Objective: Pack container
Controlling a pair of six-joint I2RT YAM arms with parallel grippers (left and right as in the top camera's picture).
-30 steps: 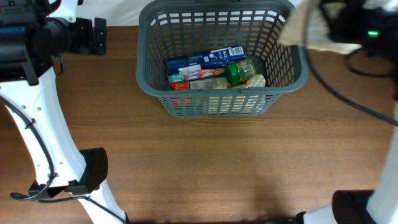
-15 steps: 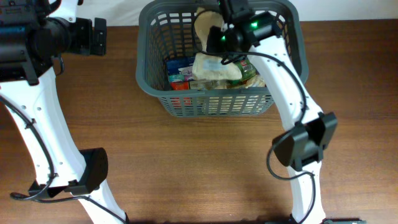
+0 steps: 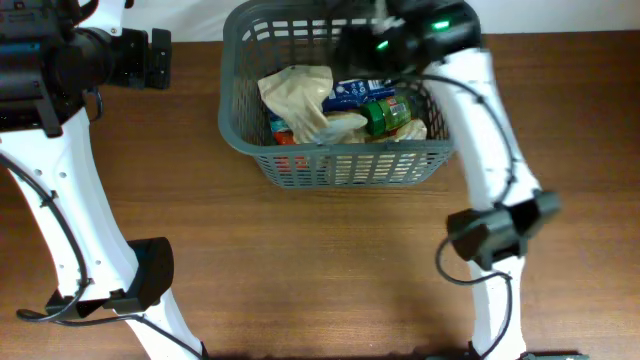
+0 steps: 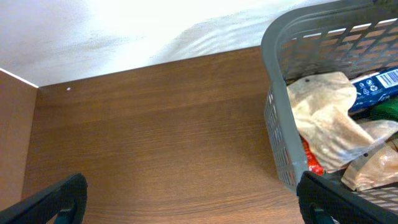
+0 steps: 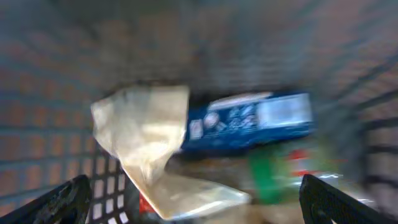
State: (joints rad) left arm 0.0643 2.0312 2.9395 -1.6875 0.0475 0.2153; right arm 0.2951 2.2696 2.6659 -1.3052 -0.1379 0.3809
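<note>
Wide-apart right jaws above the container point(image 3: 350, 168), left jaws also apart, well left of it.

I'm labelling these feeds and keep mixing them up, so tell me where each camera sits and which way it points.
Overhead: fixed above the table, looking straight down on the container; left arm beside it, right arm reaching over it.
Left wrist: beside the container, facing bare table and the container's corner; the left fingers at the bottom corners.
Right wrist: above the container, looking down inside, blurred; the right fingers at the bottom corners.
Shared: both wrist views show the beige bag and blue box.
</note>
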